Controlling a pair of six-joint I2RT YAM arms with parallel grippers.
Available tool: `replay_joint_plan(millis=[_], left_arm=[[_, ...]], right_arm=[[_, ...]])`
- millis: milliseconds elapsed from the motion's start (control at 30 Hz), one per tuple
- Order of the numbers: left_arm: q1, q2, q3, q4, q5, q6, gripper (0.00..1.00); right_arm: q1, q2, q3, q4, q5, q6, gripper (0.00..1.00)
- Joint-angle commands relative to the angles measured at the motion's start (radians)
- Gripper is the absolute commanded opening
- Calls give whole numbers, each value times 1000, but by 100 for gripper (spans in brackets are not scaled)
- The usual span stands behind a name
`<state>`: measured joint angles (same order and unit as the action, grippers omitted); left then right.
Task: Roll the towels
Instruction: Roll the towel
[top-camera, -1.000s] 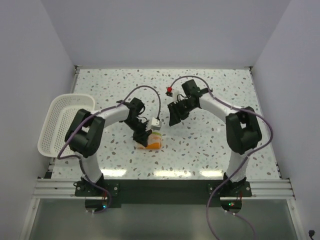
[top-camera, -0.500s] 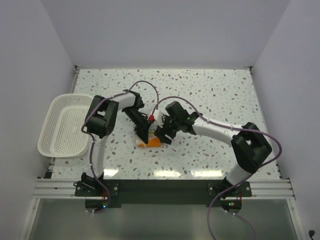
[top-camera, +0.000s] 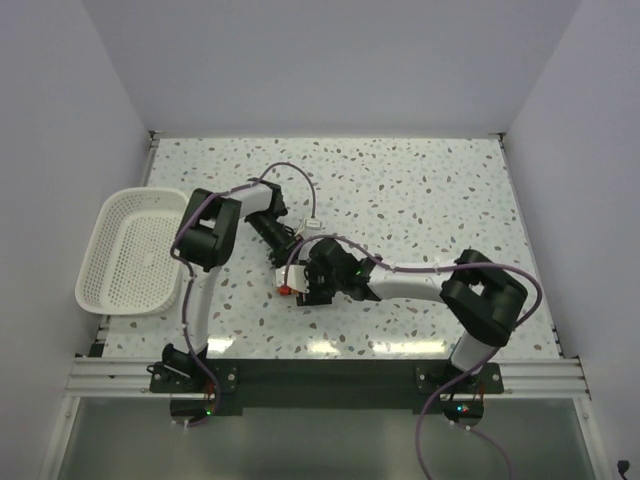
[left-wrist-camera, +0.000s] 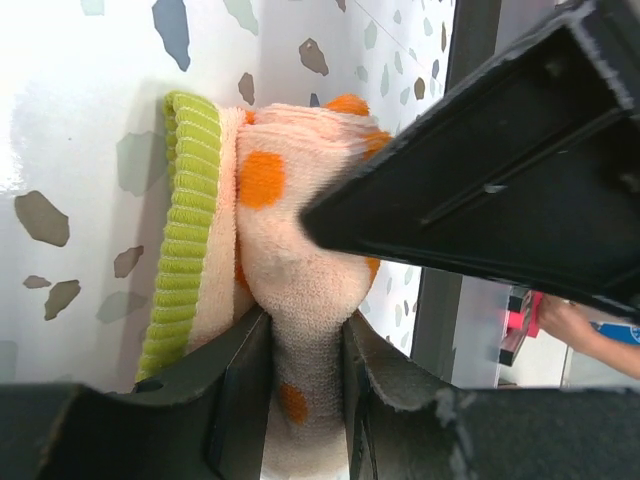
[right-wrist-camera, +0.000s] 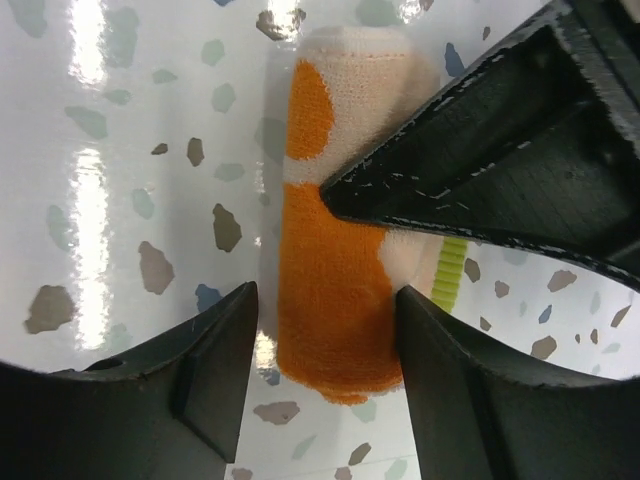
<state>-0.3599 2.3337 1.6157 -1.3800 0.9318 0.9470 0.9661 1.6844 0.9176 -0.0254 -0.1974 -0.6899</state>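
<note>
Left pincer (left-wrist-camera: 305, 350) clamped narrow, right pincer (right-wrist-camera: 330, 330) spread wide, left arm (top-camera: 205, 235) and right arm (top-camera: 480, 300) bent inward

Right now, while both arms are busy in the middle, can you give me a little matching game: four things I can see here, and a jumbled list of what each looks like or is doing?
Things:
1. towel roll
2. basket
3. left tool
4. right tool

Descriptions:
A. white mesh, far left in the overhead view
B. clamped on peach cloth with orange dots
C. fingers spread either side of the roll, with a gap showing on one side
D. peach and orange, with a green ribbed edge

Pairs: 1-D, 2-A, 3-B, 4-C.
</note>
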Motion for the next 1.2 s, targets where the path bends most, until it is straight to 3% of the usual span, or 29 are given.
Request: replay_joint_plan(millis=[0,133,233,333,500,733,900,1033,1167], left_arm=[[9,78,7,190,-172,47,36],[13,90,24,185,-159,41,36],[15,81,23,185,-148,44,41],[25,36,-9,206,-126,41,52],[65,-55,-53,234,-143,44,64],[220,-148,-1,236,-148,41,69],[292,-226,41,280,-143,-13,71],[340,-325,-43,396,-166,-83,71],[358,-546,-221,605,-211,-119,73]], right_arm=[[11,44,-25,96,33,-68,59],[13,96,-8,87,33,-76,50],[11,146,39,35,29,-54,30],[0,176,87,-50,1,-37,1],[-33,173,150,-223,-97,-16,0],[-105,210,277,-479,-278,79,0],[-190,323,400,-626,-434,156,0],[-243,408,486,-702,-517,199,0],[-276,527,625,-817,-628,199,0]])
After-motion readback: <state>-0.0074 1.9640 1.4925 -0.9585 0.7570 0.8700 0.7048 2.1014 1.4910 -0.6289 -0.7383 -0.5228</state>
